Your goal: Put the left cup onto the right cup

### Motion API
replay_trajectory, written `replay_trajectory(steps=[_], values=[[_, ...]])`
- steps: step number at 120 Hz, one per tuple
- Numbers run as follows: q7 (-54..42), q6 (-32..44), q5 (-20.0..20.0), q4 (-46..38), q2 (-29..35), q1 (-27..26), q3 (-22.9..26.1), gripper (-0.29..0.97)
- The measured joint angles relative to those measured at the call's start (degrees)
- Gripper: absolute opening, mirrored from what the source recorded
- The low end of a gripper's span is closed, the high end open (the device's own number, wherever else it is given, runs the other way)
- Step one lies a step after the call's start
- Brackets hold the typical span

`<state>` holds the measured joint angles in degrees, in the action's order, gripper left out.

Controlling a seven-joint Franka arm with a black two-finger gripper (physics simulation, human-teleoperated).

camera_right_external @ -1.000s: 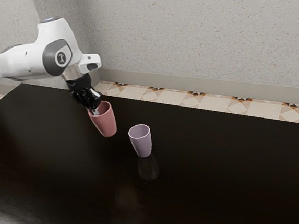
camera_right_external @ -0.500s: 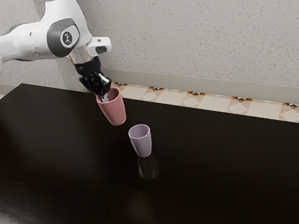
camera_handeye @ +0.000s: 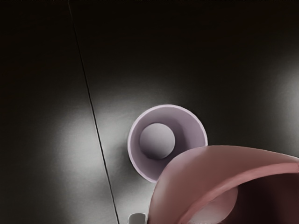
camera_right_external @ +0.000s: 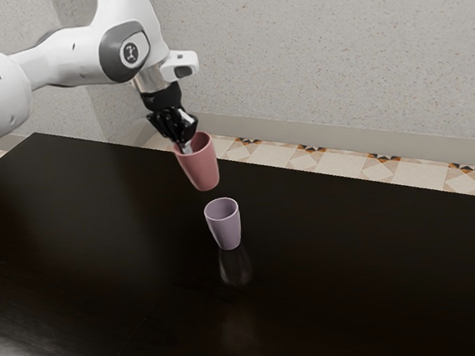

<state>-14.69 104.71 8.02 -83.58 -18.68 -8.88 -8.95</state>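
- Arm (camera_right_external: 61,60): white, enters from the exterior view's left and reaches toward its right, with the wrist angled downward over the table (camera_right_external: 380,282).
- Gripper (camera_right_external: 186,141): black, closed on the rim of the pink cup (camera_right_external: 198,165). One finger appears to sit inside the mouth and the other against the outer wall, though the exact contact is hard to resolve at this angle.
- Pink cup: held in the air, clear of the table. It is tilted, with the mouth up toward the gripper and the base lower and leaning toward the exterior view's right.
- Lilac cup (camera_right_external: 223,222): stands upright on the dark table, mouth open upward, with a faint reflection below it on the glossy surface.
- Relation: the pink cup hangs above the lilac cup and slightly toward the exterior view's left. The two cups are near but apart.
- Wrist view: the lilac cup (camera_handeye: 167,140) is seen from above, with its round rim and inner floor visible. The rim of the pink cup (camera_handeye: 219,182) overlaps its near edge, blurred and close to the camera.
- Table in wrist view (camera_handeye: 42,70): dark, crossed by a thin seam line (camera_handeye: 88,98) passing beside the lilac cup.
- Background: a tiled floor strip (camera_right_external: 344,162) and a speckled wall (camera_right_external: 334,44) lie behind the table.
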Motion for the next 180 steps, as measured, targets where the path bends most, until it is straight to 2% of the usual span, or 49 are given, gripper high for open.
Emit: replay_trajectory(steps=[98, 180], values=[[0.82, 0.80, -0.03, 2.70, -6.90, 0.09, -0.09, -0.11], [2.66, 3.30, 0.22, 2.46, -8.75, 0.32, -0.44, -0.11]])
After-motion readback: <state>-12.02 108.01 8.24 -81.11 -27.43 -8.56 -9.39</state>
